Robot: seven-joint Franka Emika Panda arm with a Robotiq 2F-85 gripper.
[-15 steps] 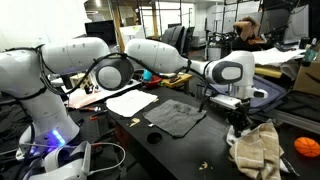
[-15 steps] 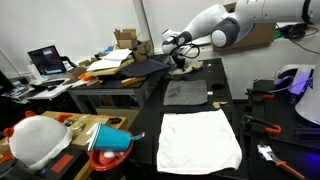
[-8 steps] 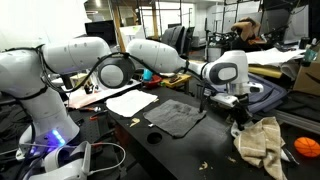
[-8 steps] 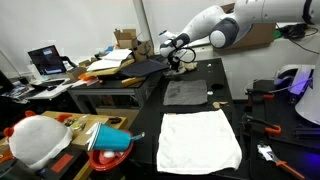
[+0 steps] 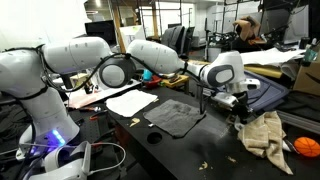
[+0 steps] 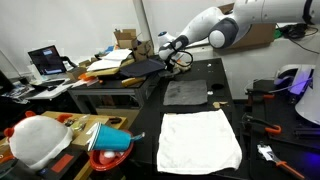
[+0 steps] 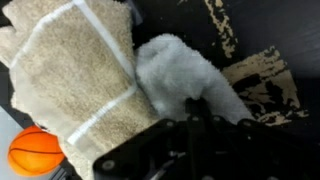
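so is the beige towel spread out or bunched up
Bunched up: the towel sits crumpled in folds, next to a small whitish cloth pinched in the shut claw.

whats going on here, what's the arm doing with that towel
The robot arm's gripper is shut on a small whitish cloth next to the beige towel at one end of the black table, with part of it lifted and the rest bunched on the surface. An orange ball lies beside the towel. A grey cloth and a white cloth lie flat, untouched.
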